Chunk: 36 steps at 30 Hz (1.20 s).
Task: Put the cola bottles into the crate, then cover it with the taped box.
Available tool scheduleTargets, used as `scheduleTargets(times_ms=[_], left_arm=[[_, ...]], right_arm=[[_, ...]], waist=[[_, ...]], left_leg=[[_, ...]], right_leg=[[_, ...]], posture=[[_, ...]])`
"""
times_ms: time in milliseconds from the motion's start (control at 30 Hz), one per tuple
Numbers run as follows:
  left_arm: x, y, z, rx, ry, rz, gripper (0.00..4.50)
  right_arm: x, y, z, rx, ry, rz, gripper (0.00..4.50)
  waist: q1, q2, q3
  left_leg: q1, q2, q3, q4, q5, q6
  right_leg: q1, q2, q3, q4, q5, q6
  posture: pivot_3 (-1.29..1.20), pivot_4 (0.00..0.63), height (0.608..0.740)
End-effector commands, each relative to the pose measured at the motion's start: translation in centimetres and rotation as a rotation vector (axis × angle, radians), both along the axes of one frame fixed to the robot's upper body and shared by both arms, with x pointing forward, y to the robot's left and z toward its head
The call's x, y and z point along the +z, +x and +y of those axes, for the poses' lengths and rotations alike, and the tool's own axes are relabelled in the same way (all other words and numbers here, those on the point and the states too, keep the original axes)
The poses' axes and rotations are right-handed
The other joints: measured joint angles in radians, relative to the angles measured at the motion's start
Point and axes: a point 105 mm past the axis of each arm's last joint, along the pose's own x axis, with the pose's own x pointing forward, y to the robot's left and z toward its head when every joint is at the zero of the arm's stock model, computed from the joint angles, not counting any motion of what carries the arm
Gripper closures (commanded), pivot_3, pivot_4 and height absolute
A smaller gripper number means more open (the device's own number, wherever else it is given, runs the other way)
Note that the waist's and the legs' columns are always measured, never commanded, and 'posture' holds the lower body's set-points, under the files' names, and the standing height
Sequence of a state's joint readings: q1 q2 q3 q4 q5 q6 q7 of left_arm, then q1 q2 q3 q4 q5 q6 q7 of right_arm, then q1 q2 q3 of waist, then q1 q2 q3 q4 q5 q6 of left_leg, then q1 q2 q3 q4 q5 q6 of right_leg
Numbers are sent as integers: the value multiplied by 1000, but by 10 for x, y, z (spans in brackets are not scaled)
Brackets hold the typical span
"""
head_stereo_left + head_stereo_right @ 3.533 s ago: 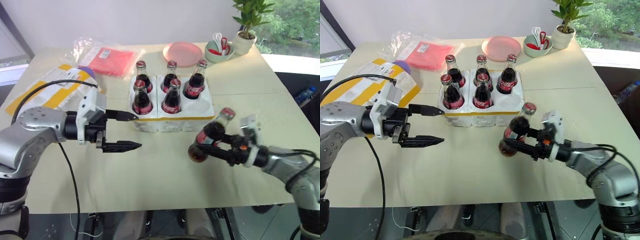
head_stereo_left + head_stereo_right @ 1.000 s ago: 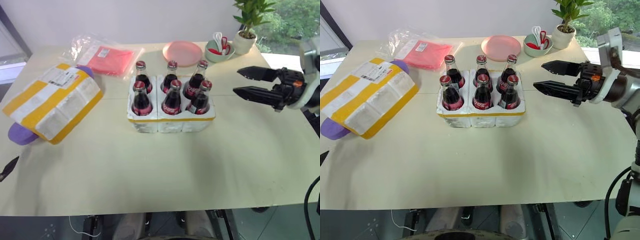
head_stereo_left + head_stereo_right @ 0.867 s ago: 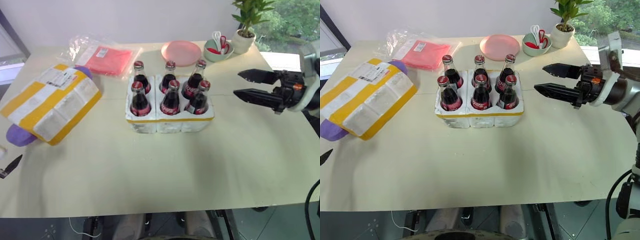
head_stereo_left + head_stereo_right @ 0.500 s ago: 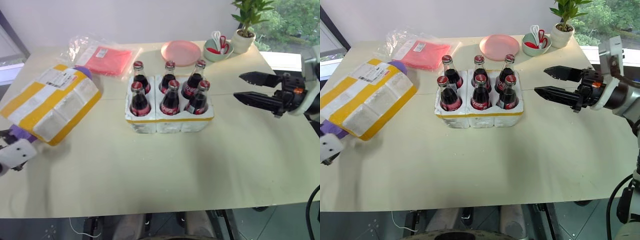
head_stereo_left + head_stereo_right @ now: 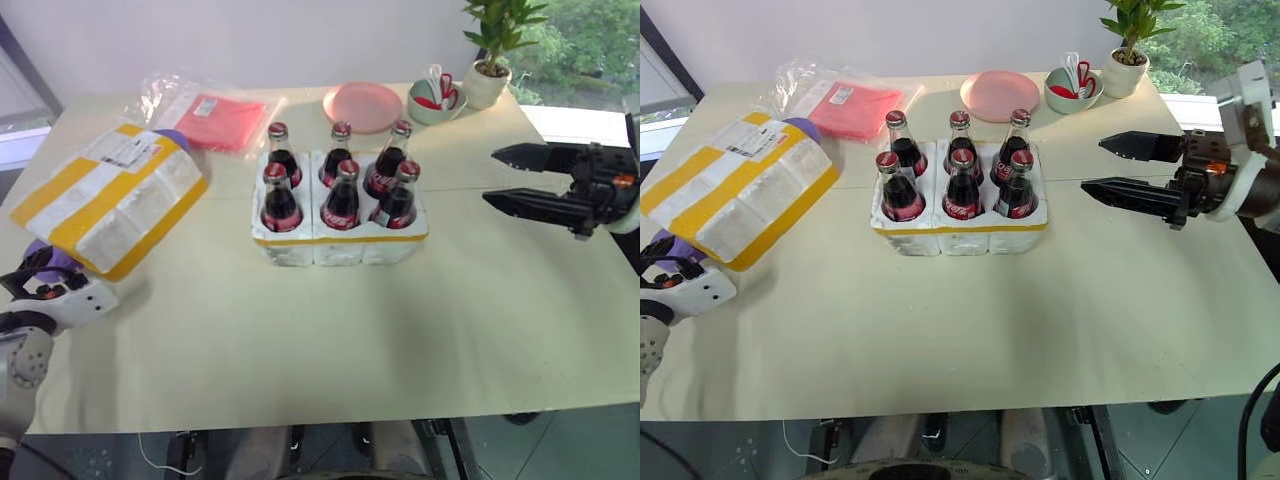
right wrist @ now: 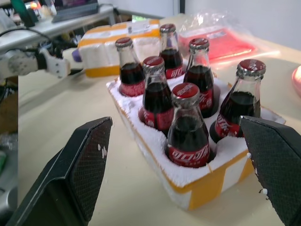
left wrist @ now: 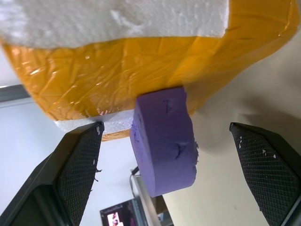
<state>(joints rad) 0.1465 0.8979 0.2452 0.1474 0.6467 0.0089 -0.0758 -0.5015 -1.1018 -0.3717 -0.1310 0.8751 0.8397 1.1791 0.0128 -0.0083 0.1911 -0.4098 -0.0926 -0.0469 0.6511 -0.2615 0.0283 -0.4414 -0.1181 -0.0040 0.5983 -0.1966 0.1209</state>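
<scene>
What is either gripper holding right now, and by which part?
Nothing is held. The right gripper hangs open beside the crate, apart from it. The left gripper is open around the purple piece at the end of the taped box, not gripping it.

Six bottles (image 5: 963, 180) stand in the crate (image 5: 960, 232) mid-table; the taped box (image 5: 735, 200) lies left, with a purple piece sticking out at each end.

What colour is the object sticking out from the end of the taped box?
Purple object, clearest in the left wrist view, at the end of the taped box.
</scene>
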Motion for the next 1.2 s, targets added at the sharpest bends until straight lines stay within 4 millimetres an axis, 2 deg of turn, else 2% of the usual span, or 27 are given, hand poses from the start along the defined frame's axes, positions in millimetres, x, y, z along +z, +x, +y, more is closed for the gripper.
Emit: scheduleTargets(times_ms=[33, 267, 467, 567, 733, 800, 900, 1067, 1200], left_arm=[[6, 4, 9, 37, 28, -40, 0], [5, 10, 20, 102, 15, -55, 0], [6, 19, 20, 101, 1, -68, 0], [8, 22, 18, 92, -6, -76, 834], [12, 24, 23, 109, 3, -88, 3386], [19, 24, 27, 117, 18, -102, 3386], [34, 26, 31, 117, 39, -134, 3386], [73, 30, 32, 92, 69, -228, 3386], [128, 38, 18, 3, 53, -382, 3386]], right_arm=[[12, -12, 3, 37, -34, -47, 85], [15, -10, 0, 6, -34, -68, 85], [13, -11, 2, 0, -33, -74, 85], [12, -11, 2, 0, -37, -73, 0], [8, -14, 2, 13, -36, -36, 0], [7, -17, 2, 22, -43, -34, 0], [5, -13, 1, -8, -65, -64, 0], [-1, -11, -2, -19, -69, -52, 0], [-7, -9, -7, -40, -89, -46, 0]], waist=[[-1, 0, 0], [0, 0, 0], [1, 0, 0], [1, 0, -1], [1, -1, -1], [0, -1, -1], [-1, -1, -1], [1, -1, -1], [3, -2, -1]], left_leg=[[0, 0, 0, 0, 0, 0], [0, 0, 1, 1, 0, -1], [0, 0, 1, 1, 0, -1], [0, 0, 1, 1, 0, -1], [0, 0, 1, 2, 1, -1], [0, 0, 1, 2, 1, -1], [0, 0, 1, 2, 1, -1], [0, 0, 1, 3, 1, -1], [0, 0, 1, 2, 1, -1]], right_leg=[[0, 0, 0, 0, 0, 0], [0, 0, 0, 1, 1, 0], [0, 0, 0, 2, 1, 0], [0, 0, 0, 2, 1, 0], [0, 0, 0, 2, 2, 0], [0, 0, 0, 2, 2, 0], [-1, 0, 1, 3, 2, 0], [-1, 0, 0, 4, 2, 0], [-1, 0, 0, 3, 2, 0]], posture=[[0, 150, 740], [0, 150, 740], [0, 150, 740], [0, 150, 740], [0, 150, 740], [0, 150, 740], [0, 150, 740], [0, 150, 740], [0, 150, 740]])
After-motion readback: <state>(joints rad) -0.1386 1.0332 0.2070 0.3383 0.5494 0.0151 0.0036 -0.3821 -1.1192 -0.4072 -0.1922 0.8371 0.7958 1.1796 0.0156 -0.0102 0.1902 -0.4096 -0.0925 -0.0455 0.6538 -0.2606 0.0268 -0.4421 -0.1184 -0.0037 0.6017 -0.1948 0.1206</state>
